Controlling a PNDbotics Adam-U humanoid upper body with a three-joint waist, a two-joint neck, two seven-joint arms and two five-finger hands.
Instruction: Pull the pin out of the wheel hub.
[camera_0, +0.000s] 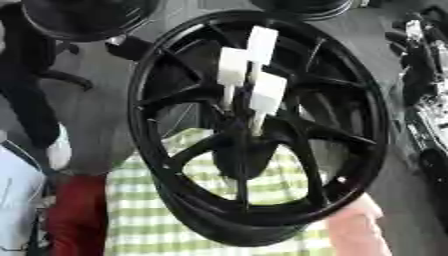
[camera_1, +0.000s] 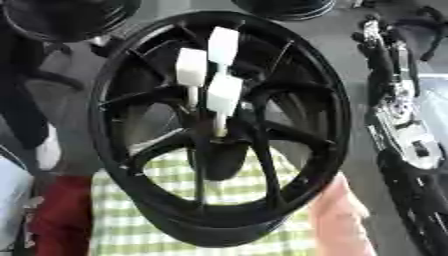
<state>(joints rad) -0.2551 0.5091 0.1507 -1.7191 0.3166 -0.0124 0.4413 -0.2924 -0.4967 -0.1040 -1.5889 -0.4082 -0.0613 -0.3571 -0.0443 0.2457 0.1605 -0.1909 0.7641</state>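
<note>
Here, pins in wheel hub.

A black hub filled the view — spokes upright. Three white pins stuck from its centre. A pink cloth lay by its lower rim.

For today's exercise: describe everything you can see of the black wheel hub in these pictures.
The wheel hub is a glossy black spoked rim, metal by its look, standing tilted and filling most of the view. Thin spokes run from its centre to the outer ring. Three white pins with square heads stick out of its centre. A pink cloth lies under its lower right rim. A green checked cloth shows behind it, through the spokes.
</note>
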